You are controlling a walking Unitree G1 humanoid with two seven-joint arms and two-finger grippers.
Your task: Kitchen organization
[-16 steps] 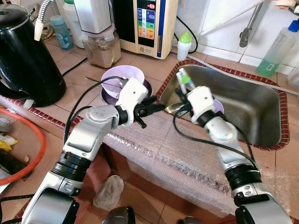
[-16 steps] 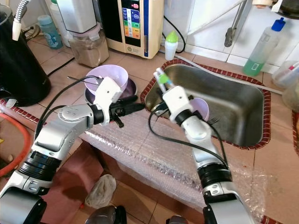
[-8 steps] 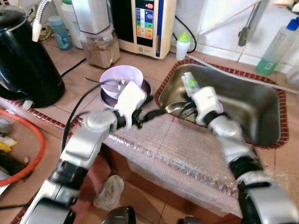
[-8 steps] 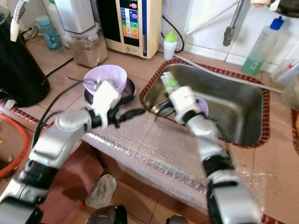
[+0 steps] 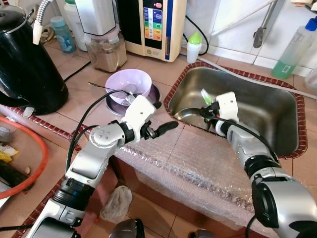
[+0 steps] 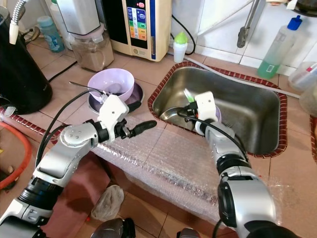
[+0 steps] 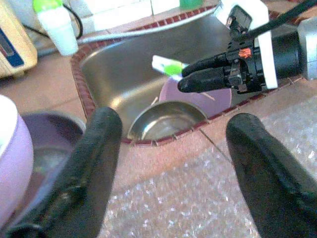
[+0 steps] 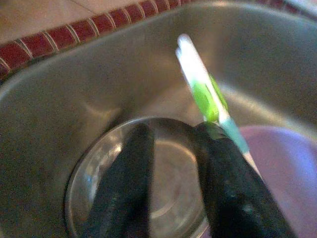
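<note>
Bright, even daylight in both eye views, sharp throughout. Soft glare on the sink [image 5: 277,111] steel and on the bubble wrap [image 5: 198,163]; faint shadows under the arms. Some bending of straight lines toward the edges. Softer in the left wrist view, with near fingers [image 7: 91,168] out of focus. Dimmer, warmer and blurred in the right wrist view, the utensil handle smeared pale.

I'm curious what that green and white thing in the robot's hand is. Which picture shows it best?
The right wrist view: the green and white utensil handle sits close up beside the right gripper, above a steel bowl. The left wrist view shows it smaller, poking past the gripper over the sink. The eye views show a small green tip.
</note>
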